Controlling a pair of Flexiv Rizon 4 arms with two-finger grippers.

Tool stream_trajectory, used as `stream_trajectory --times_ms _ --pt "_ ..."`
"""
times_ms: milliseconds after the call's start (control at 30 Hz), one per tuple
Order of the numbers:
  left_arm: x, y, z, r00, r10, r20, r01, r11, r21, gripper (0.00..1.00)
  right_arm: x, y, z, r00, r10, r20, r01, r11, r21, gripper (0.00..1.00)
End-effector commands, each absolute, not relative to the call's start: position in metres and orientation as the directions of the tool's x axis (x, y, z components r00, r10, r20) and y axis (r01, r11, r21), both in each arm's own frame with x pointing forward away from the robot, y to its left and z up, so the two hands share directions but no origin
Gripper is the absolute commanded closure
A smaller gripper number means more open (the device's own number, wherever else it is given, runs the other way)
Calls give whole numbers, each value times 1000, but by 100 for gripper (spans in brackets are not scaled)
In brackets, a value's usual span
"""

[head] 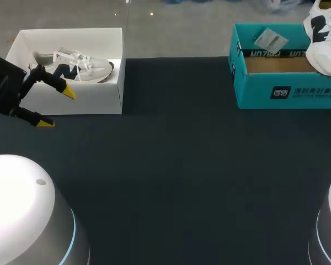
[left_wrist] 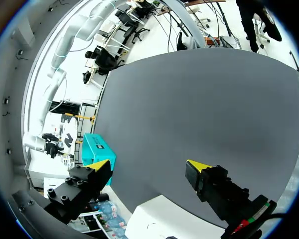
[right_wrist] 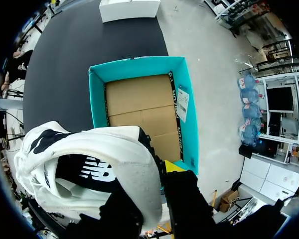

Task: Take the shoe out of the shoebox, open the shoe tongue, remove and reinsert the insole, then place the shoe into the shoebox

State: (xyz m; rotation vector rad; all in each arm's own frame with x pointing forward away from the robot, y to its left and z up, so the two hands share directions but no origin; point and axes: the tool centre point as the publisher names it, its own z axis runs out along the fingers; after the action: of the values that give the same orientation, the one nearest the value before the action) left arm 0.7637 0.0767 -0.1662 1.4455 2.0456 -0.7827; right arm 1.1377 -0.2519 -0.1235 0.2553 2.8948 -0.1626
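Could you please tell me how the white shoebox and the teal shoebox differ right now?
The white shoebox sits far left on the table; the teal shoebox sits far right. The white shoebox has a pale sneaker lying inside; the teal shoebox shows a bare cardboard floor, with a white shoe held above its right end by the right gripper. Both are open-topped and upright.

The shoe (head: 324, 34) is white with a black mark, the shoebox (head: 287, 94) teal (brown cardboard inside), the box (head: 71, 102) white, its sneaker (head: 77, 67) grey-white, the table (head: 176, 165) black, the fingers (head: 69, 93) yellow-tipped.
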Motion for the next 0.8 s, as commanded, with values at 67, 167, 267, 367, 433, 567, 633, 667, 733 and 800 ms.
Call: stream_trajectory --times_ms 67,167,267,367,433,567,633,667,733,800 --pt "764 76 -166 -303 658 -690 950 268 -162 0 1122 -266 -140 -945 149 -290 194 972 -132 100" --pt "764 76 -166 -303 658 -690 950 268 -162 0 1120 -276 -149 -938 193 -287 244 958 -154 100" --pt "764 76 -166 -303 658 -690 950 268 -162 0 1117 -286 -152 -929 248 -276 298 942 -156 100" --pt "764 76 -166 -303 658 -690 950 268 -162 0 1120 -290 -151 -902 344 -262 386 914 -127 100" --pt "764 76 -166 -303 658 -690 950 268 -162 0 1124 -291 -149 -868 428 -251 465 879 -109 100" --pt "764 76 -166 -303 658 -690 950 268 -162 0 1138 -298 -150 -674 704 -223 732 678 -67 100" --pt "764 76 -166 -303 658 -690 950 268 -162 0 1141 -302 -150 -495 836 -238 868 484 -107 100" --pt "764 76 -166 -303 658 -690 950 268 -162 0 1140 -303 -149 -433 881 -191 901 423 -93 100" --pt "764 76 -166 -303 658 -690 950 268 -162 0 1138 -307 -147 -223 956 -192 970 197 -146 100" --pt "764 76 -166 -303 658 -690 950 268 -162 0 1134 -308 -145 -61 975 -212 985 25 -168 100"
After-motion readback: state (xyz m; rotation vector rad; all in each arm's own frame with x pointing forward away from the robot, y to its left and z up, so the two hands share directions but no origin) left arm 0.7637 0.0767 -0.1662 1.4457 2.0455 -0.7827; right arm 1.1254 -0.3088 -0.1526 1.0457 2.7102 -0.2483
